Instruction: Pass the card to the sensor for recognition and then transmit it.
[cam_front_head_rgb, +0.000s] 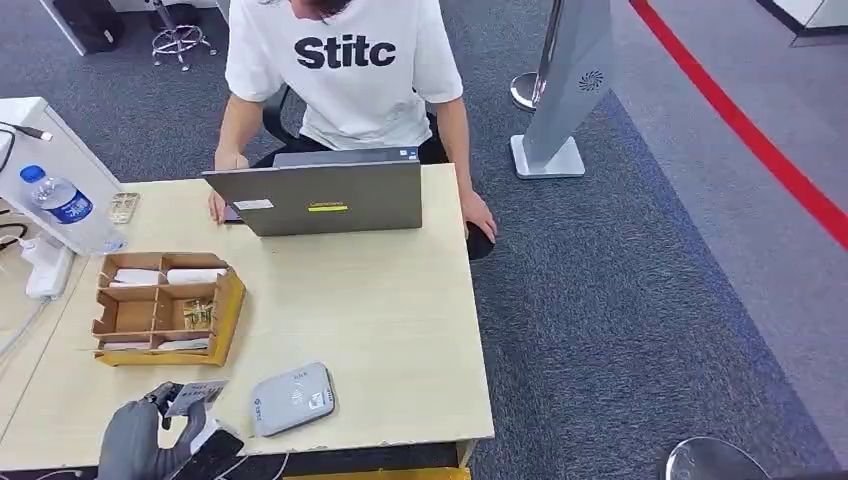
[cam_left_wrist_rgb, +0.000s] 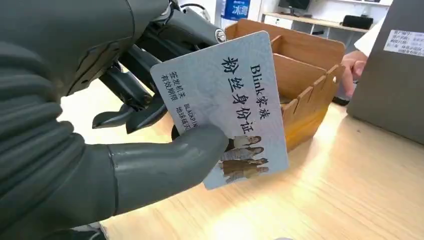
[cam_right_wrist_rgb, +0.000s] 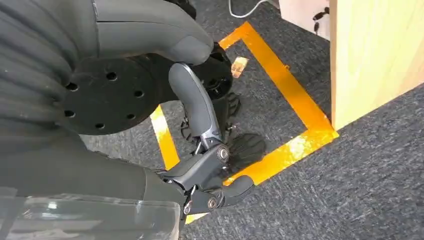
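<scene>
bottle: one, blue-capped water bottle (cam_front_head_rgb: 58, 198) at the far left, off the table edge.
box: one cardboard divider box (cam_front_head_rgb: 165, 305) on the table (cam_front_head_rgb: 380, 320), several compartments; contents too small to name.
left hand: left hand (cam_front_head_rgb: 150, 435) at the near left table corner; thumb (cam_left_wrist_rgb: 165, 162) pressed on the card face, dark fingers (cam_left_wrist_rgb: 130, 112) behind it, so the card is pinched.
card: one card (cam_left_wrist_rgb: 227, 102), held above the table just left of the sensor, not touching it; printed face toward the wrist camera, long axis tilted, near corner hidden by the thumb.
sensor: one grey card reader (cam_front_head_rgb: 292, 398) flat near the table's front edge.
laptop: one, laptop (cam_front_head_rgb: 320, 195) lid back toward us, screen hidden.
person: one person (cam_front_head_rgb: 345, 70) seated behind the laptop, head cut off.
right hand: right hand (cam_right_wrist_rgb: 200, 150) hanging beside the table over the carpet, fingers curled in, holding nothing.
</scene>
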